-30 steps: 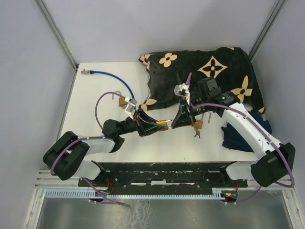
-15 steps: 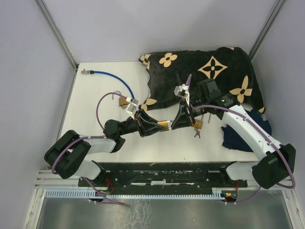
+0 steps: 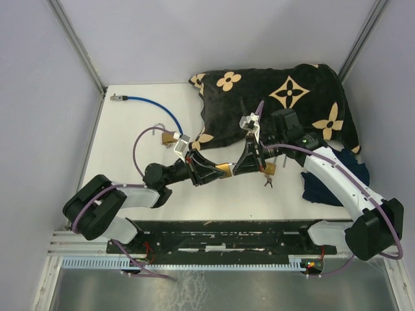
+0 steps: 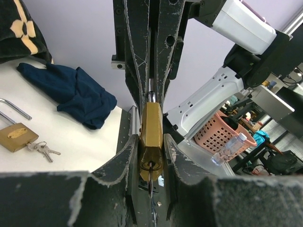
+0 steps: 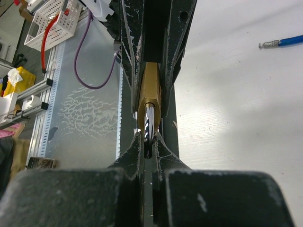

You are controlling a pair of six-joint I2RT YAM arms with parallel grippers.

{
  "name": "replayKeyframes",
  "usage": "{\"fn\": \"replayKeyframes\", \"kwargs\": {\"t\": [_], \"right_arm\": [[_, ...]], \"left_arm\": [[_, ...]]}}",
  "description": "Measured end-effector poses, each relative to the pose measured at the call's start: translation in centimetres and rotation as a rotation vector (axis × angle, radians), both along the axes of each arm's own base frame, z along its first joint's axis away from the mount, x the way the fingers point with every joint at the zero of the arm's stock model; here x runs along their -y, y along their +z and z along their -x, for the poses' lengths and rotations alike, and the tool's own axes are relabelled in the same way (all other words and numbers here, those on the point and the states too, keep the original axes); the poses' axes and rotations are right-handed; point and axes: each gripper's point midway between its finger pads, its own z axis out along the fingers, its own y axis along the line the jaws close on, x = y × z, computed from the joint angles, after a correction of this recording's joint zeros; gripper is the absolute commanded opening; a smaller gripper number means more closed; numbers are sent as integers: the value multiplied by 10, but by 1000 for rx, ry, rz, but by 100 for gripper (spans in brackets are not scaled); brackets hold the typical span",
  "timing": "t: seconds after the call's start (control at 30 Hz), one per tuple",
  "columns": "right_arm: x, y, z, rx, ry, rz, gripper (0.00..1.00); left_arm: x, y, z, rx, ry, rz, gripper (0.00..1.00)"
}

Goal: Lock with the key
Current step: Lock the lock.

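A brass padlock (image 3: 225,170) hangs above the table's middle, held between both grippers. My left gripper (image 3: 217,170) is shut on its body (image 4: 151,127). A key (image 4: 150,176) sticks in the keyhole on the end facing the left wrist camera. My right gripper (image 3: 245,167) comes from the opposite side. In the right wrist view its fingertips (image 5: 138,142) are shut on the silver shackle (image 5: 149,120), with the brass body (image 5: 151,87) beyond it.
A second brass padlock (image 3: 270,169) with loose keys (image 3: 267,183) lies just right of the grippers. A third padlock (image 3: 167,138) and a blue cable (image 3: 155,107) lie at the left. A black flowered cloth (image 3: 285,97) covers the back right, with a dark blue cloth (image 3: 324,184) nearer.
Both arms have shifted slightly at elbow and wrist. The padlock stays held between the two grippers in the same place.
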Motion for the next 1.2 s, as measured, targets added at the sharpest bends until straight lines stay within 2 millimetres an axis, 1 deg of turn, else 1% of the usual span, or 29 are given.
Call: {"fn": "replayKeyframes", "kwargs": {"t": [0.07,0.13,0.17,0.23,0.33,0.43,0.5,0.63,0.7,0.77,0.9,0.97,1.07,1.2], "right_arm": [[1,-2,-2,-1,-8,7,2],[3,-2,-4,3,-9,13,2],[4,-1,-6,8,-9,15,2],[6,3,-9,20,-4,12,2],[7,7,-13,39,6,-7,2],[6,5,-15,48,12,-9,2],[6,3,-17,46,12,-7,2],[7,1,-20,48,5,-6,2],[8,2,-21,54,5,-8,2],[9,3,-22,62,11,-11,2],[10,6,-23,82,39,-11,2],[11,7,-23,95,56,-5,2],[13,4,-22,101,83,8,2],[15,-2,-19,91,119,25,2]], "left_arm": [[1,-2,-1,-7,3,-2,4],[2,-2,-2,-11,9,0,9],[1,-1,-3,-12,14,3,15],[1,3,-4,-12,28,12,35],[-1,8,-5,-8,46,18,58],[-1,14,0,9,51,20,74],[-5,13,3,19,64,13,81],[-18,5,6,46,131,-19,85],[-25,3,5,74,182,-42,91],[-35,3,3,107,246,-61,92],[-59,5,1,163,385,-73,80],[-70,2,0,178,438,-71,74],[-78,-4,0,184,478,-79,70],[-76,-13,-2,171,473,-110,66]]}}
